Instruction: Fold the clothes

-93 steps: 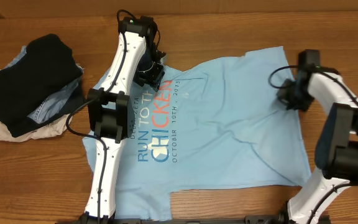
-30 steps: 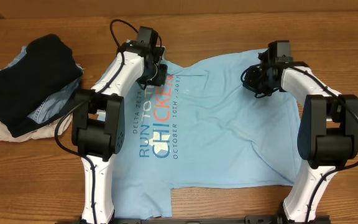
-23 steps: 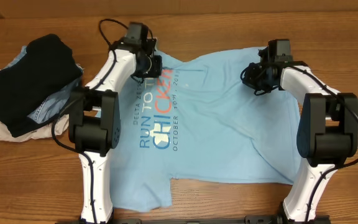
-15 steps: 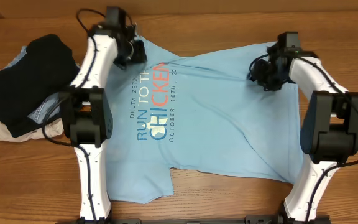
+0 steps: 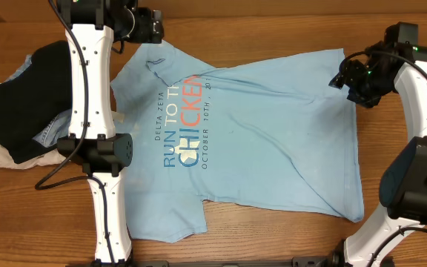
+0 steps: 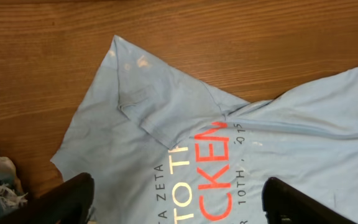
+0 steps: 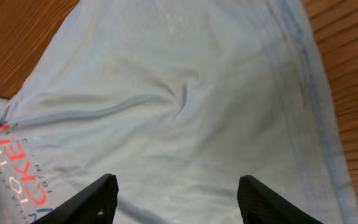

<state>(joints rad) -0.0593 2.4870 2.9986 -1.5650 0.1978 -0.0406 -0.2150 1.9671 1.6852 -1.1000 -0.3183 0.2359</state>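
The light sky-blue T-shirt lies spread face up across the table, its blue, white and orange lettering running sideways. One sleeve points to the far left, shown in the left wrist view as a flat flap. My left gripper hovers above that sleeve's far edge, open, with only cloth beneath. My right gripper hangs over the shirt's far right corner, open and empty, above a small crease. A pile of black, denim-blue and cream garments sits at the left.
Bare wooden tabletop runs along the far side and shows beyond the shirt's hem on the right. The pile of garments lies close to the left arm's column. The near edge holds both arm bases.
Both grippers have opened and let go of the shirt's far edge. Both arms rose and moved toward the far side, leaving the shirt stretched wider and flatter.
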